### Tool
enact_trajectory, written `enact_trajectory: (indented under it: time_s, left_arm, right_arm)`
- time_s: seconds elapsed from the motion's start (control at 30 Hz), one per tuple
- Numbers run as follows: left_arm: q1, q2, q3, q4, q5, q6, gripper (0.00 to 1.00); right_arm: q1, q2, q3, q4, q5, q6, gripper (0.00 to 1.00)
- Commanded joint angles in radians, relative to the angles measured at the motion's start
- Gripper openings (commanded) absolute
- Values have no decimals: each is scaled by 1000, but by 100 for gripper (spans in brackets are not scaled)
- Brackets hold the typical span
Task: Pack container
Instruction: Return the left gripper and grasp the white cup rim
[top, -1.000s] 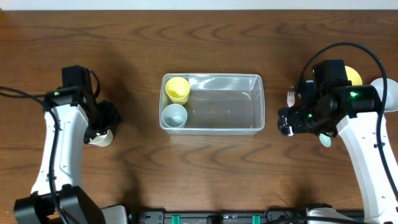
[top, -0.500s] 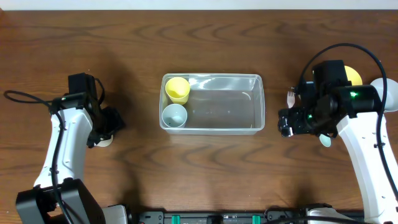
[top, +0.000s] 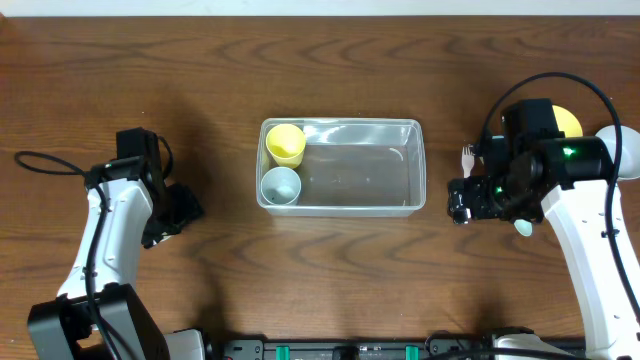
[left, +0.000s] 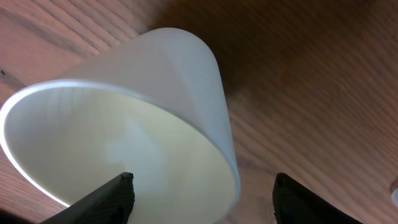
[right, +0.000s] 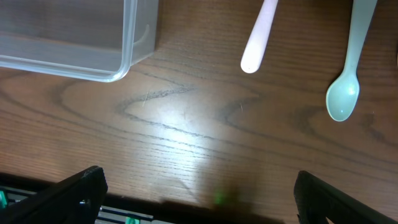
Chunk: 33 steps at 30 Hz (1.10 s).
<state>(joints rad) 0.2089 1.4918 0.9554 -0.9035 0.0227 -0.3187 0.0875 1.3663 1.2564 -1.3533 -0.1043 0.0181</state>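
Underneath everything: wooden table, dark brown, strong grain.
Container: clear rimmed tub, mid-table between both arms, upright, long side running left to right; right part of floor bare.
Left gripper: well left of Container, low over table; fingers spread, one tip in front of white cup's mouth, the other outside its wall with a gap; no clamping visible.
Right gripper: just right of Container's near right corner, over bare wood; fingers parted wide, nothing between them.
White cup: upright, mouth toward left wrist camera, filling most of that view; hidden under arm in overhead view.
Yellow cup: inside Container, far left corner.
Pale-blue cup: inside Container, near left corner, mouth up, just beside Yellow cup.
Spoon: pale green, flat on table right of Right gripper, well apart from Container.
Fork: white, tines showing just right of Container; rest hidden by right arm.
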Motion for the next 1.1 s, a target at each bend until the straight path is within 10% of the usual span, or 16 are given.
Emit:
enact_trajectory:
  time_s: [0.0,1.07]
  left_arm:
    - [4,5,-3,6,-16,-16,68]
    - [4,5,-2,76,-125,3,6]
  right_arm:
    - [9,3,18,-2,3,-4,98]
    - [9,3,18,-8,3,-4,97]
